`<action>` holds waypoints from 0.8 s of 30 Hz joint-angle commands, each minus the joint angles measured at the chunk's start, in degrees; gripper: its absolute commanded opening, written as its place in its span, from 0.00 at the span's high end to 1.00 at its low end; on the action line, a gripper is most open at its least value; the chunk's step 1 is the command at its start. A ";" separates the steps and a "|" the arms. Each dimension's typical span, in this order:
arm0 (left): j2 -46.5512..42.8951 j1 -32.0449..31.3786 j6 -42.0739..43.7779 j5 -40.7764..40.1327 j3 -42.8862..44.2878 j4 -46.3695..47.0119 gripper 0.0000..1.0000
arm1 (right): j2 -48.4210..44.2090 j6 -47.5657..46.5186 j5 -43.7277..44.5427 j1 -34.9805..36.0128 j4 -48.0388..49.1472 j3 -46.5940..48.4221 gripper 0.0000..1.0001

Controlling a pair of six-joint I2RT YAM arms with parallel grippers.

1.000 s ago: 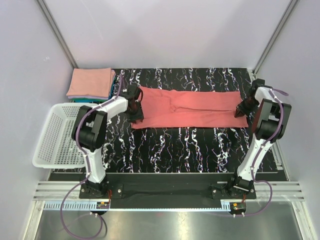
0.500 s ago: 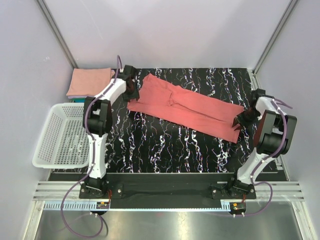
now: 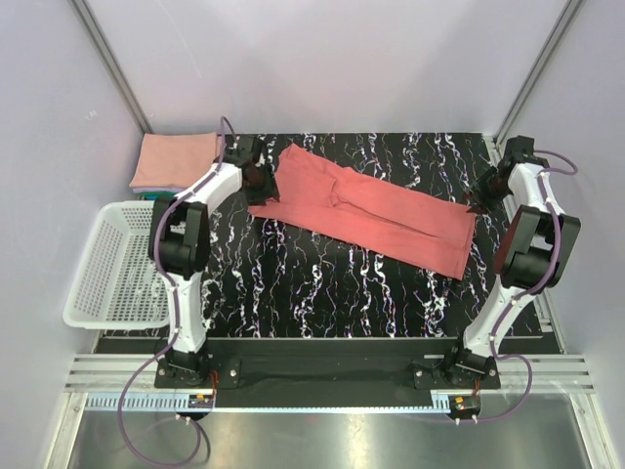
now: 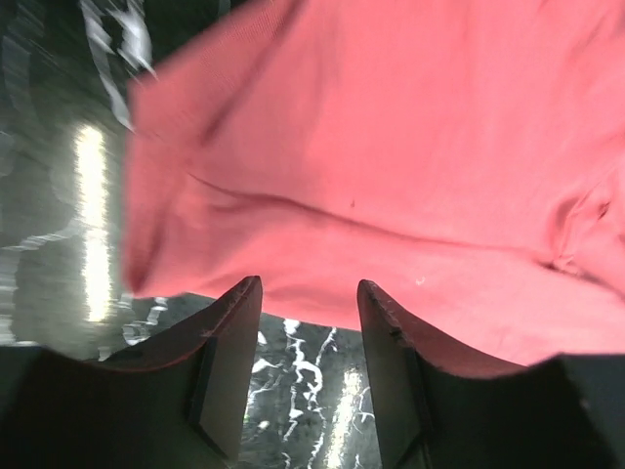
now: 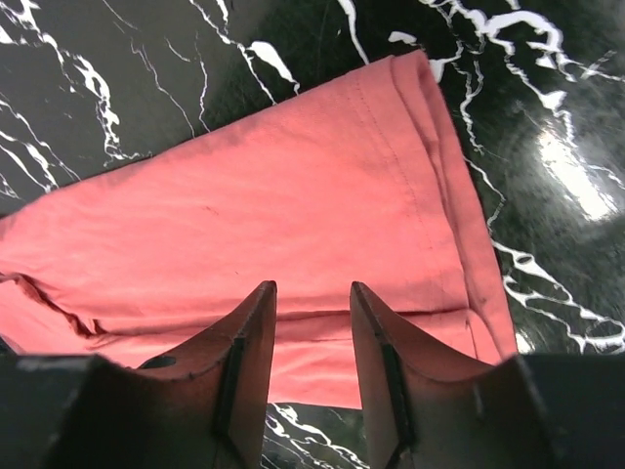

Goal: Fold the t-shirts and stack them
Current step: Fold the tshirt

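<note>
A coral-red pair of trousers, laid out in a long strip, lies slantwise on the black marbled table from far left to near right. My left gripper [image 3: 261, 182] hovers at the strip's left end. In the left wrist view it [image 4: 308, 285] is open, with bare table between the fingers and the cloth [image 4: 391, 156] just beyond them. My right gripper [image 3: 481, 200] hangs over the strip's right end. It [image 5: 312, 285] is open above the hem [image 5: 430, 186] and holds nothing. A folded salmon-pink t-shirt [image 3: 176, 159] tops a stack at the far left, with a teal edge under it.
A white mesh basket [image 3: 115, 266] juts off the table's left side, below the folded stack. Grey walls close in the back and both sides. The table's near half [image 3: 342, 293] is bare marbled surface.
The trouser strip swung from straight across to slantwise, its right end coming nearer. The right gripper opened, let the cloth go and drew back toward the far right. The left gripper shifted toward the far left.
</note>
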 commanded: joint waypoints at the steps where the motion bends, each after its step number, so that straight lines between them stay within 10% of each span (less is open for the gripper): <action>1: 2.23 0.05 -2.80 3.66 0.18 4.51 0.51 | -0.10 -2.78 -4.08 -0.17 2.27 1.16 0.57; 16: 25.09 5.49 0.71 2.77 32.34 -9.29 0.50 | -9.50 2.76 -8.81 -0.08 8.85 -11.75 0.53; 24: 18.08 7.88 -6.23 19.38 27.70 13.37 0.47 | -11.71 -3.64 -8.39 0.62 5.97 -13.19 0.37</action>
